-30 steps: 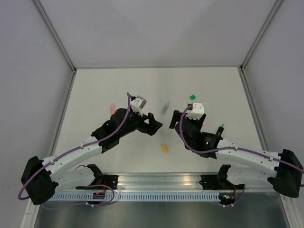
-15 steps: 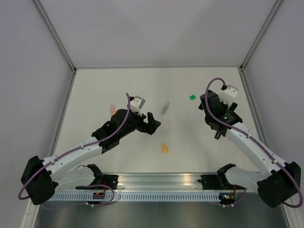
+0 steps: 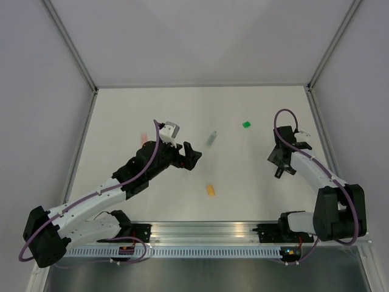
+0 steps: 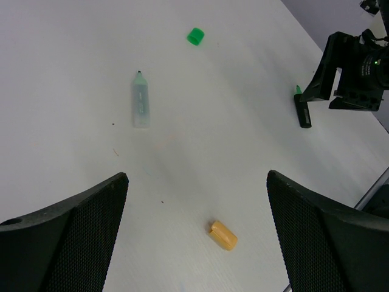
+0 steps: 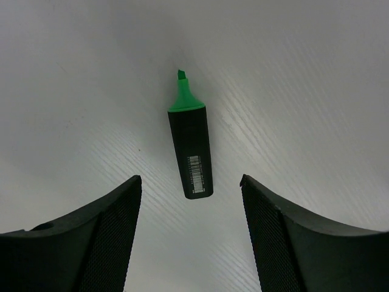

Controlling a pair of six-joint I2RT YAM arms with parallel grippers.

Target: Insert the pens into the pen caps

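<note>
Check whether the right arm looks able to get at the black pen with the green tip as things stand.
Probably yes. The right gripper hangs directly over the black pen, which lies flat on the table. Its jaws are open on either side of the barrel, and nothing else sits between them.

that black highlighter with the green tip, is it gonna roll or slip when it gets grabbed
The black highlighter looks like rigid plastic, so it probably won't flex. Its barrel looks flat-sided, with a label facing up, so it should slide rather than roll. The smooth shell may twist if the right gripper pinches it off-centre.
</note>
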